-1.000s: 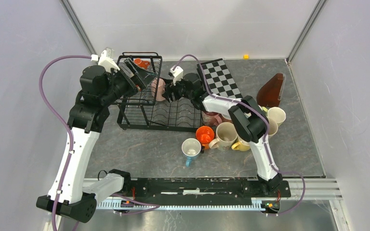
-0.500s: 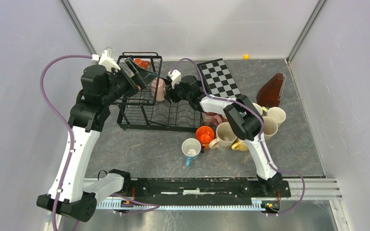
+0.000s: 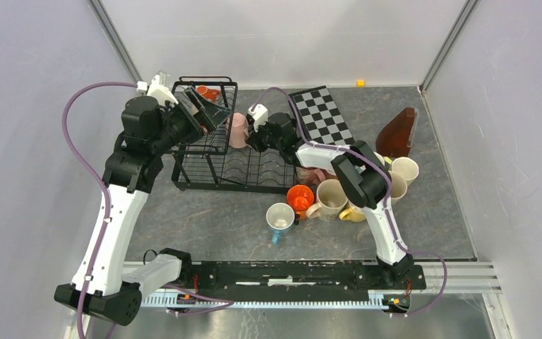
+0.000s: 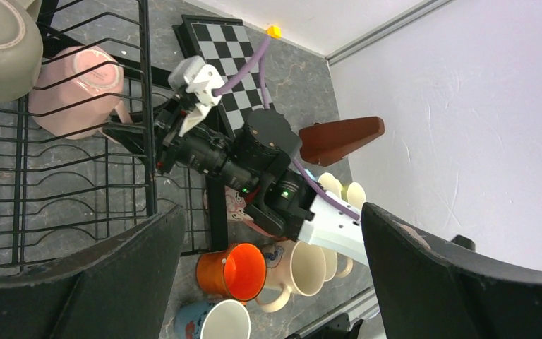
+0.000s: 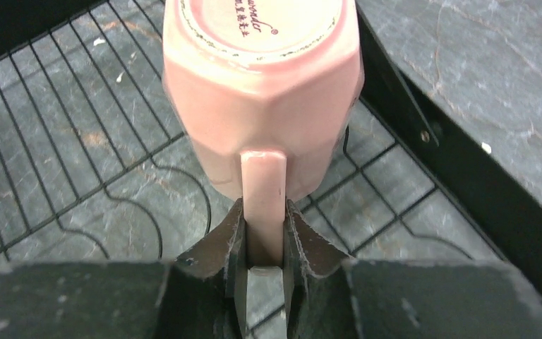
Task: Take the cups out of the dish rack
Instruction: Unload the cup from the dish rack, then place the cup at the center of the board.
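Note:
The black wire dish rack [image 3: 219, 173] stands at the back left of the table. A pink cup [image 3: 237, 131] lies upside down on its flat slotted part [image 5: 77, 141]. My right gripper [image 5: 263, 212] is shut on the pink cup's [image 5: 261, 85] handle [image 5: 263, 187], one finger on each side. My left gripper [image 3: 208, 106] hangs wide open over the taller basket part with nothing between its fingers [image 4: 113, 282]. An orange cup [image 3: 208, 92] and a beige cup [image 4: 0, 42] sit in the basket.
Several cups stand on the table right of the rack: orange [image 3: 300, 198], light blue [image 3: 280, 217], cream [image 3: 330, 198], yellow [image 3: 353, 212]. A checkerboard [image 3: 322, 115] and a brown wedge [image 3: 399, 134] lie at the back right. Walls close in on both sides.
My right gripper's jaws have closed in onto the pink cup's handle. The left arm and its open gripper have hardly moved.

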